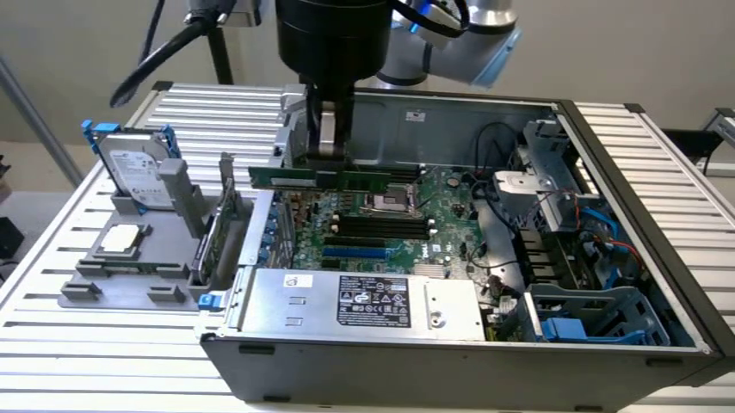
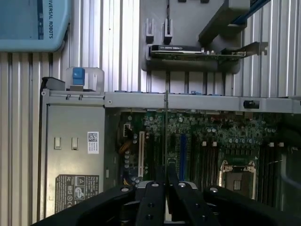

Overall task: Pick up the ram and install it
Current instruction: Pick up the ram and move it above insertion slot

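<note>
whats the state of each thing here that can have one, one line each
ram, held level over the motherboard, not in a slot
claw, shut on the ram
computer case, side open
ram slots, look empty
hard drive, standing upright

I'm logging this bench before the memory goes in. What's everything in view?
ram: one, green, held above the motherboard
motherboard: one, green, inside the computer case
computer case: one, grey, open, on the table
power supply: one, silver, at the case's near edge
hard drive: one, silver with blue frame, upright in the holder
processor: one, silvery, flat on the holder
expansion card: one, dark, standing in the holder
holder: one, grey, at the exterior view's left of the case
table: one, silver, slatted
end effector: one, black, shut on the ram
</note>
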`<state>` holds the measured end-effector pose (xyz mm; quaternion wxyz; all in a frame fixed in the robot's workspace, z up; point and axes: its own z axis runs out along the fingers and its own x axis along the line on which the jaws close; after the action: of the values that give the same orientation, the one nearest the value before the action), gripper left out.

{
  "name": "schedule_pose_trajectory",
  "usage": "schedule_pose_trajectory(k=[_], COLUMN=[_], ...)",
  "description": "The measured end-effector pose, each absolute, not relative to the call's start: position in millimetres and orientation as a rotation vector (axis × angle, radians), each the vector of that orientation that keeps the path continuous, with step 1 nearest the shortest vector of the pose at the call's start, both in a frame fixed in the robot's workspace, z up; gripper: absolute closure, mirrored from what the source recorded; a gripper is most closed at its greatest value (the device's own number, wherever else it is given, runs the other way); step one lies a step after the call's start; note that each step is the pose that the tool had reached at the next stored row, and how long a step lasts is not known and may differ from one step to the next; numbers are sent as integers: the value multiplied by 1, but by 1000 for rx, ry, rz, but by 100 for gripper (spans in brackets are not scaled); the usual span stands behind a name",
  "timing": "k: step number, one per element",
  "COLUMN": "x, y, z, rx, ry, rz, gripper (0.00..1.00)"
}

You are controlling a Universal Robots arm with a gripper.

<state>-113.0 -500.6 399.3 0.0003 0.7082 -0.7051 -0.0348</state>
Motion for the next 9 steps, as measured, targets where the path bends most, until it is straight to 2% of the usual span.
schedule_pose_trajectory(k=[9], x=[-81], y=[-485], z=[392], rx=[2225], ry=[-2214], rz=[-109], gripper=[87])
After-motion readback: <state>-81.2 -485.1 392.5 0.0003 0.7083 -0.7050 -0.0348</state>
